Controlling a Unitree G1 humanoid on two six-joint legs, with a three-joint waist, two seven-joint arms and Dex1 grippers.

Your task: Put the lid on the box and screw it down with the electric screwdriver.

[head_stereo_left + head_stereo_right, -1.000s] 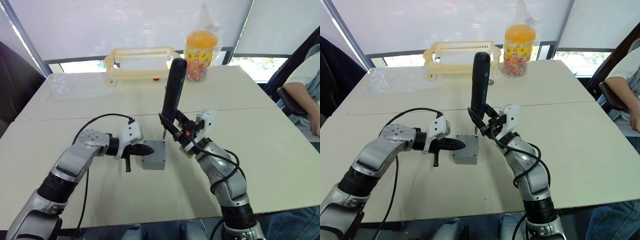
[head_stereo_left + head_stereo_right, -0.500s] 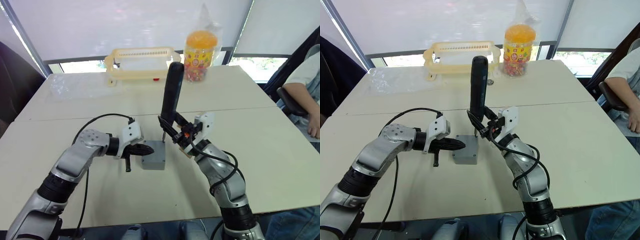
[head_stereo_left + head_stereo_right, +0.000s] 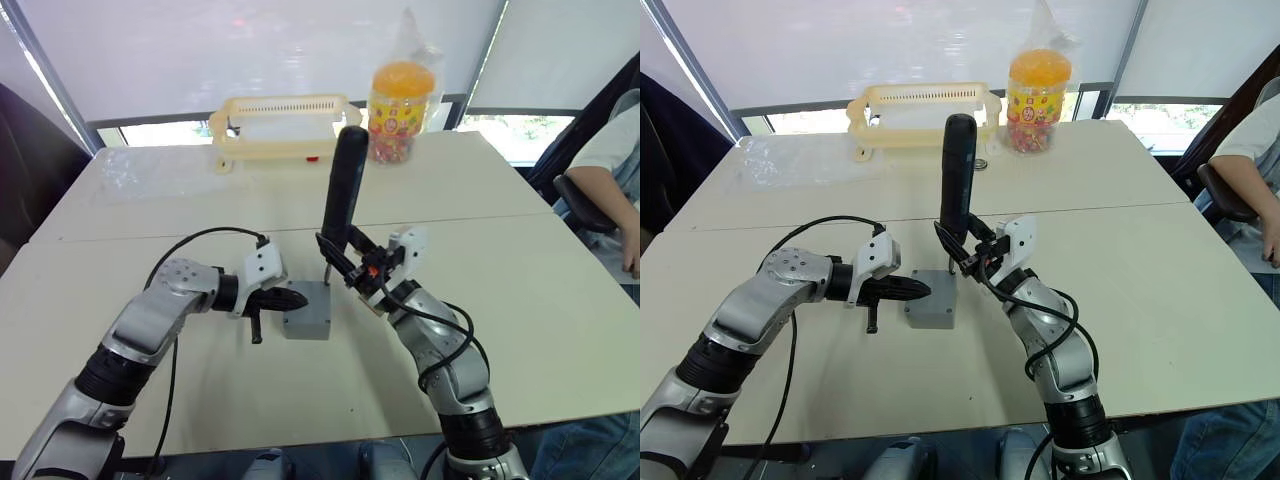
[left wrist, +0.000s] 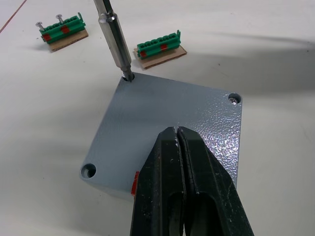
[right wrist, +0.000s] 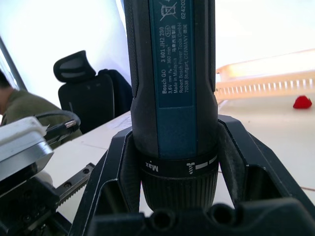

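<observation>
The grey box (image 3: 305, 326) sits on the table with the grey lid (image 4: 167, 108) lying flat on top. A screw shows in one corner hole (image 4: 233, 100), and another corner hole (image 4: 88, 170) is bare. My left gripper (image 4: 176, 130) is shut, its tips resting on the lid's top from the left side. My right gripper (image 3: 346, 263) is shut on the black electric screwdriver (image 3: 343, 190), held nearly upright. Its metal bit (image 4: 115, 42) stands in the lid's far corner hole.
At the back of the table stand a cream basket (image 3: 280, 125) and a jar with an orange lid (image 3: 400, 100). Two green terminal blocks (image 4: 61, 32) (image 4: 157, 46) lie just to the right of the box. A seated person (image 3: 615, 190) is at the right edge.
The right gripper has lowered the screwdriver very slightly, keeping the bit at the lid's corner. The left gripper has not moved.
</observation>
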